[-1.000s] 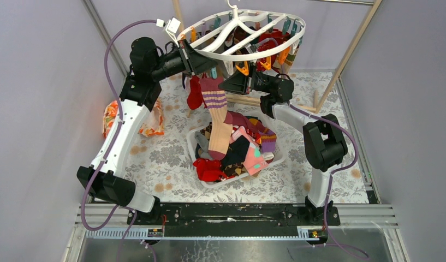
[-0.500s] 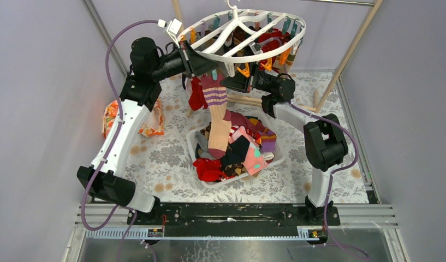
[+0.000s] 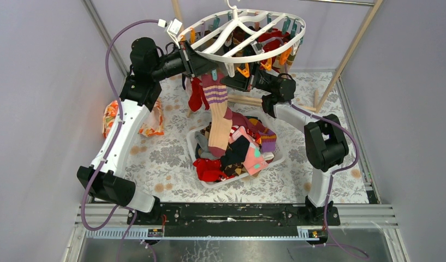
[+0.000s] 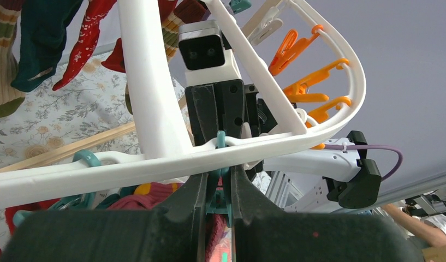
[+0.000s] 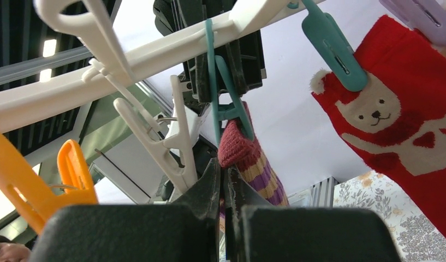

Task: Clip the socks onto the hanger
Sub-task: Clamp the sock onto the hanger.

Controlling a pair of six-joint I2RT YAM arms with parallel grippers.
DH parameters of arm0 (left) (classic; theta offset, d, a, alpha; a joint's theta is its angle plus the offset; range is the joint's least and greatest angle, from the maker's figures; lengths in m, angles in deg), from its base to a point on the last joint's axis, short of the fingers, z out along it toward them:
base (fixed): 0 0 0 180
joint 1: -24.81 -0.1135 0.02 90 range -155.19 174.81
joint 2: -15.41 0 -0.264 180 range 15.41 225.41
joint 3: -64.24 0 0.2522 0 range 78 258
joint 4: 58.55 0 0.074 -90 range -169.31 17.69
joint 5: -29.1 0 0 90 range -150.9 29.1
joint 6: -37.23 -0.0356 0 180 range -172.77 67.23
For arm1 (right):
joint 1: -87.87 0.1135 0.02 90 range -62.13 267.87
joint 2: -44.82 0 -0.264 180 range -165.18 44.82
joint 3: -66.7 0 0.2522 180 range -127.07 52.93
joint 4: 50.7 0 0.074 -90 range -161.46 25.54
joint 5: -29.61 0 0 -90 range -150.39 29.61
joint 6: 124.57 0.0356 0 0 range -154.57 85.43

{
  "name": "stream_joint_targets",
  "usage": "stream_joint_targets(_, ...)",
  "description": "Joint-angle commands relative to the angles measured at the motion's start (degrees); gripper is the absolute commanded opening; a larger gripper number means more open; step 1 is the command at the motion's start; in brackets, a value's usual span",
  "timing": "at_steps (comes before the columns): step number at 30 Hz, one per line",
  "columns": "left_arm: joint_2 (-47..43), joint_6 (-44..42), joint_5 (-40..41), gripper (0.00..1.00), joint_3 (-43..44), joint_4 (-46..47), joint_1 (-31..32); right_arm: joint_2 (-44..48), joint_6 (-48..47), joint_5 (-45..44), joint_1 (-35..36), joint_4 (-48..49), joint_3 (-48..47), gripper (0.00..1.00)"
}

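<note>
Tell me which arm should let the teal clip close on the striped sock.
Left. The left claw grips the teal clip on the hanger, so easing open should let it bite. The right claw seems to be holding the striped sock up by its cuff between the clip's legs.

Bright, even light; near foreground perhaps blurred.

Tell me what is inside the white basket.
A heap of socks, red, pink, black, argyle. The striped sock covers part of it, and the floor of the basket is hidden.
</note>
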Motion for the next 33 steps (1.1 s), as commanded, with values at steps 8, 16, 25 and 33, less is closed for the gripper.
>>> stream_joint_targets(8, -1.1, -2.32, -1.12, 0.0, 0.25, 0.3, -0.15, 4.87, -5.48, -6.26, -0.56, 7.9, 1.78, 0.0)
stream_joint_targets(16, -1.15, -2.29, -0.54, 0.21, 0.32, 0.25, -0.11, 4.46, -4.99, -5.48, -0.23, 7.85, 2.13, 0.0)
stream_joint_targets(25, -3.43, -3.86, 4.55, 0.9, -0.34, -1.19, -0.13, 3.84, -6.03, -7.84, 0.51, 7.76, 1.92, 0.08)
stream_joint_targets(33, -8.4, -9.06, 8.09, 0.99, -6.27, -7.89, -0.17, 3.45, -6.56, -10.13, 0.78, 7.76, 2.53, 0.12)
